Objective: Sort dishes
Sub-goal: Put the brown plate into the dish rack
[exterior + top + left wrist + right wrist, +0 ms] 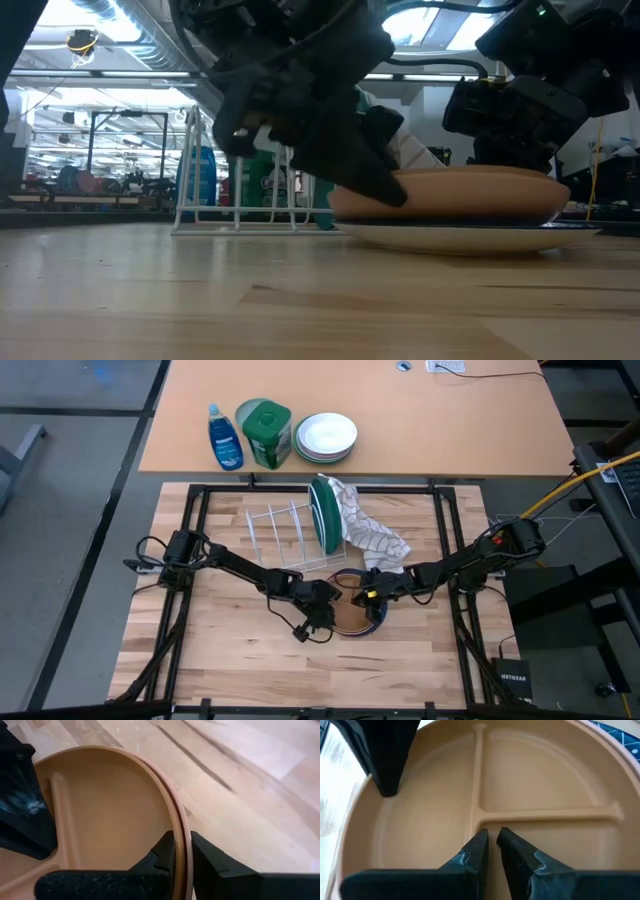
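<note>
Left gripper [182, 851] is, we see, pinched on the rim of the top brown divided plate [105, 810] stacked on the blue dish [470, 236] near the rack [278, 537], right gripper [492, 845] nearly closed over its divider ridge.

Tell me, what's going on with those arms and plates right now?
Left gripper pinching brown plate rim. Right gripper over same plate, fingers nearly together. Green plate racked. Nothing in the way.

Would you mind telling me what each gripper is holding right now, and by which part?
The left gripper pinches the rim of the top brown plate. The right gripper is nearly closed over that plate's divider ridge; an actual grip cannot be confirmed.
</note>
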`<act>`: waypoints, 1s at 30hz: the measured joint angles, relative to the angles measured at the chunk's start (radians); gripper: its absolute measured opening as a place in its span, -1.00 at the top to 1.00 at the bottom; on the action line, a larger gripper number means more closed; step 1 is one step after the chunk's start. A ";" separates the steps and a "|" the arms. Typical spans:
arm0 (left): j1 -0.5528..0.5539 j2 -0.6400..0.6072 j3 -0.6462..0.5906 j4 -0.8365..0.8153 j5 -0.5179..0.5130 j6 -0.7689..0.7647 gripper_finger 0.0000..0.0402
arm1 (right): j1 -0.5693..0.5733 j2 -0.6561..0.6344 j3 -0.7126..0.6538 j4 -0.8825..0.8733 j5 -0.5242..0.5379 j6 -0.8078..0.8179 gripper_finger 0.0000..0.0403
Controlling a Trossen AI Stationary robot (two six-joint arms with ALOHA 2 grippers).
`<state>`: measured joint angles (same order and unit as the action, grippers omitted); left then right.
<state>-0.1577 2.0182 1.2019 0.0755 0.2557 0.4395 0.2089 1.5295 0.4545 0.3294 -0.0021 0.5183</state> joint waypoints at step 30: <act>0.007 -0.002 0.027 -0.038 -0.004 -0.050 0.93 | 0.063 -0.180 -0.003 0.009 -0.435 -0.164 0.71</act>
<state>-0.1505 2.0163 1.2289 0.0380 0.2519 0.3893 0.2714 1.3499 0.4515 0.3382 -0.4370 0.3546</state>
